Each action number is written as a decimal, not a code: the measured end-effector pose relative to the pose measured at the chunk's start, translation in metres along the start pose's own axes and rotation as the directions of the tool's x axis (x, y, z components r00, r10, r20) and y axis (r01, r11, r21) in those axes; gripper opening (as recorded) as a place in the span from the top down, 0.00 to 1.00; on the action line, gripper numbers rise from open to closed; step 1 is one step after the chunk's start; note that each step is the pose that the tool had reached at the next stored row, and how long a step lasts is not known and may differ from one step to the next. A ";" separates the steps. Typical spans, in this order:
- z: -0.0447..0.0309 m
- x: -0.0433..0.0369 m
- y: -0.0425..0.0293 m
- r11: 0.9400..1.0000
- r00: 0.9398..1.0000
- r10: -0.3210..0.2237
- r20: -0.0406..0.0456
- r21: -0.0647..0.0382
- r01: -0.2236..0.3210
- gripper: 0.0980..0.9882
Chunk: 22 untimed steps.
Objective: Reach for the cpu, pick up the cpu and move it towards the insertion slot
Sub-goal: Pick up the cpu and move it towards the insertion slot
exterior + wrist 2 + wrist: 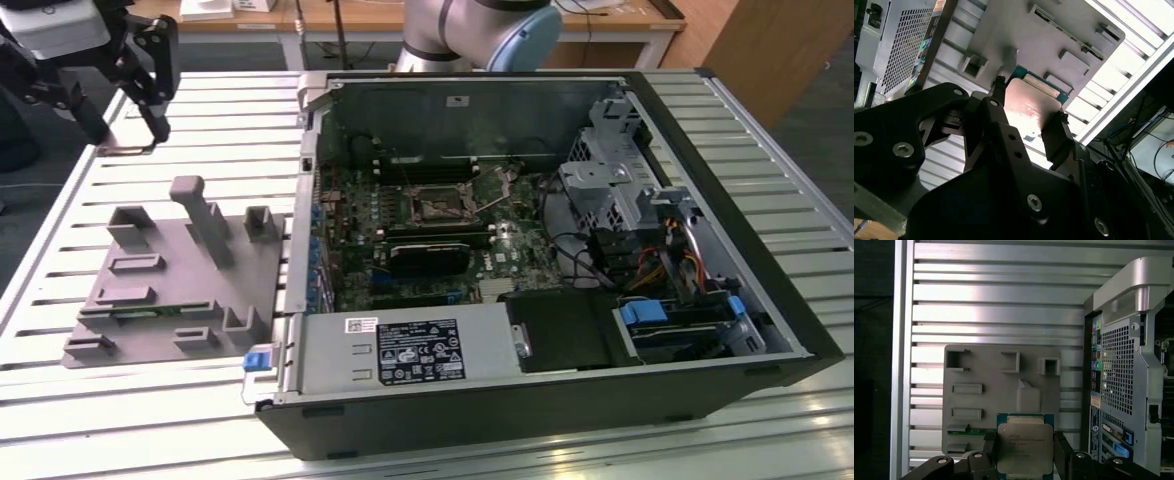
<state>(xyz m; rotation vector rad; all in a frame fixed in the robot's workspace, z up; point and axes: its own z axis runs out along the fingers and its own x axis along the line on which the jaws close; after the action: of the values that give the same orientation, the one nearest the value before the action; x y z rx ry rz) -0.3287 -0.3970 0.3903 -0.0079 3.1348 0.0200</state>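
Your gripper [1025, 440] is clamped on the cpu [1025, 449], seemingly lifted clear of the plate [969, 370]. The slot [437, 207] is well apart, so that move is not yet done.

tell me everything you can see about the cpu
The cpu is a small flat square chip with a shiny silver metal top, faint print on it, and a thin green rim. It sits level between the two fingers of the black gripper, which clamp its opposite edges. It is lifted clear of the grey plastic plate with upright blocks, which lies beyond it in both wrist views. Nothing else touches it.
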 end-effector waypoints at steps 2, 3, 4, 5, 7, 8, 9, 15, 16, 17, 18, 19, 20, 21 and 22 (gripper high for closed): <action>0.0001 -0.0037 0.0000 1.000 1.000 0.000 0.000 0.000 0.000 0.50; 0.0001 -0.0053 0.0000 1.000 1.000 0.000 0.000 0.000 0.000 0.50; 0.0001 -0.0069 0.0000 1.000 1.000 0.000 0.000 0.000 0.000 0.50; 0.0001 -0.0085 0.0000 1.000 1.000 0.000 0.000 0.000 0.000 0.50; 0.0001 -0.0118 0.0000 1.000 1.000 0.000 0.000 0.000 0.000 0.50; 0.0001 -0.0134 -0.0001 1.000 1.000 0.000 0.000 0.000 0.000 0.50; 0.0001 -0.0150 -0.0001 1.000 1.000 0.000 0.000 0.000 0.000 0.50; 0.0002 -0.0241 -0.0001 1.000 1.000 0.000 0.000 0.000 0.000 0.50; 0.0002 -0.0257 -0.0001 1.000 1.000 0.000 0.000 0.000 0.000 0.50; 0.0002 -0.0271 -0.0001 1.000 1.000 0.000 0.000 0.000 0.000 0.50; 0.0002 -0.0286 -0.0001 1.000 1.000 0.000 0.000 0.000 0.000 0.50; 0.0003 -0.0300 -0.0001 1.000 1.000 0.000 0.000 0.000 0.000 0.50; 0.0003 -0.0314 -0.0001 1.000 1.000 0.000 0.000 0.000 0.000 0.50; 0.0002 -0.0329 -0.0002 1.000 1.000 0.000 0.000 0.000 0.000 0.50; 0.0003 -0.0343 -0.0002 1.000 1.000 0.000 0.000 0.000 0.000 0.50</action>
<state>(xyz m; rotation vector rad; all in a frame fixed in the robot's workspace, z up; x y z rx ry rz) -0.2944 -0.3970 0.3902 -0.0079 3.1348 0.0200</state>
